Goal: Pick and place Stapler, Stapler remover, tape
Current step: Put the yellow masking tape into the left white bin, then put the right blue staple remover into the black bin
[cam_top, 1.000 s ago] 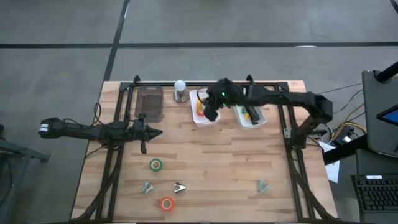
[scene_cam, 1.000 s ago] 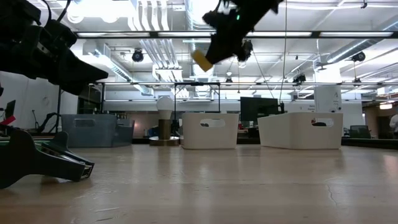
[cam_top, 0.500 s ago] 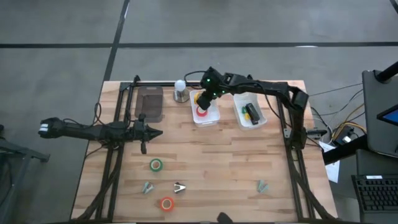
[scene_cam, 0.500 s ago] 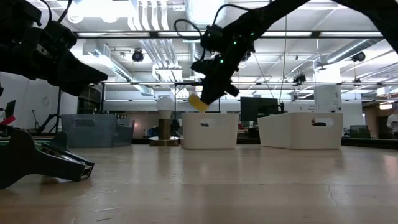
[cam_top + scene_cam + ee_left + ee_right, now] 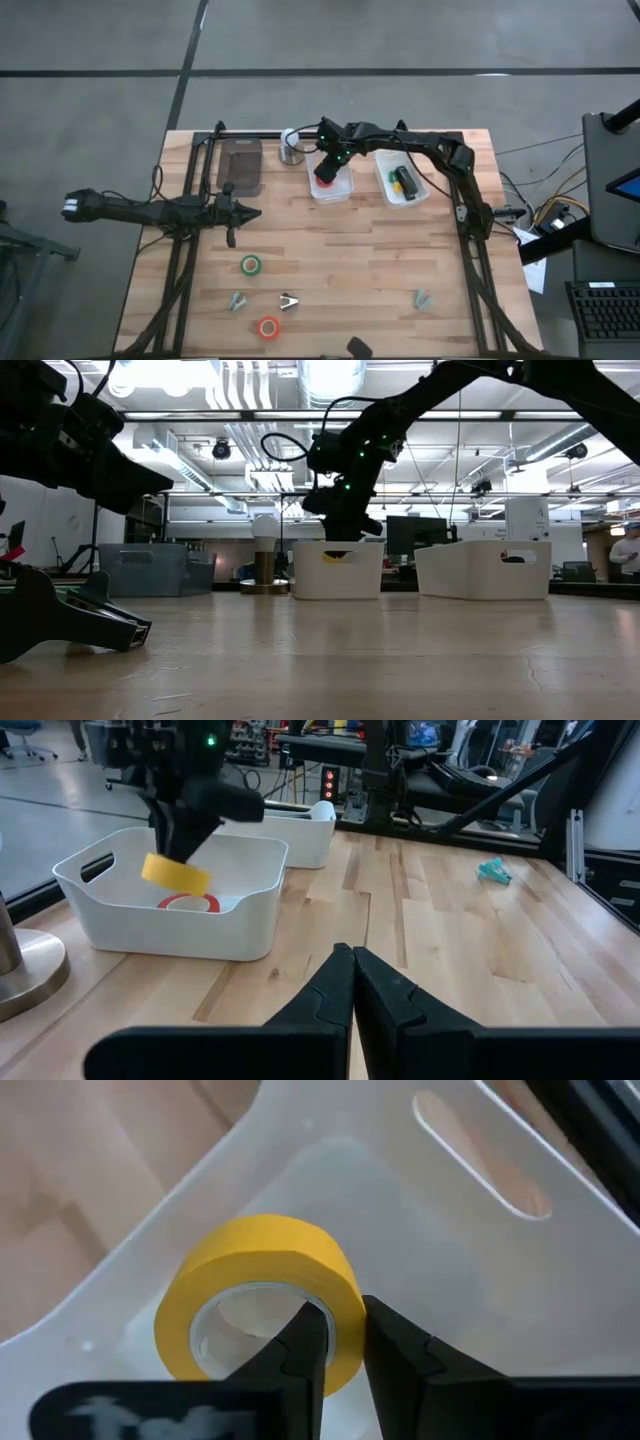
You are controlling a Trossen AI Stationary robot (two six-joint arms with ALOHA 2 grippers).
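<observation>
My right gripper (image 5: 325, 172) reaches down into the left white bin (image 5: 345, 192) at the table's far side, shut on a yellow tape roll (image 5: 175, 873). A red tape roll (image 5: 188, 902) lies flat on that bin's floor. The right white bin (image 5: 385, 190) holds a black stapler beside green and yellow things. A green tape roll (image 5: 250, 265) and an orange one (image 5: 268, 326) lie flat on the near table among three small claw-shaped staple removers (image 5: 289, 301). My left gripper (image 5: 240, 213) waits shut at the table's left. My right gripper pinches the yellow roll's wall (image 5: 340, 1325), one finger (image 5: 305, 1342) inside the ring and the other (image 5: 395, 1350) outside. The fingers come from above, slanting down. The roll hangs tilted below them, clear of the bin's floor and above the red roll.
A dark grey tray (image 5: 240, 165) and a metal stand with a white ball (image 5: 290, 147) stand left of the bins. Black frame rails (image 5: 185, 270) run along the table's sides. The middle of the wooden table (image 5: 340, 250) is bare.
My right gripper has come down from high above the table toward the left white bin, tipping to point more steeply down. The yellow roll has gone with it, from well above the bin's rim to inside the bin.
</observation>
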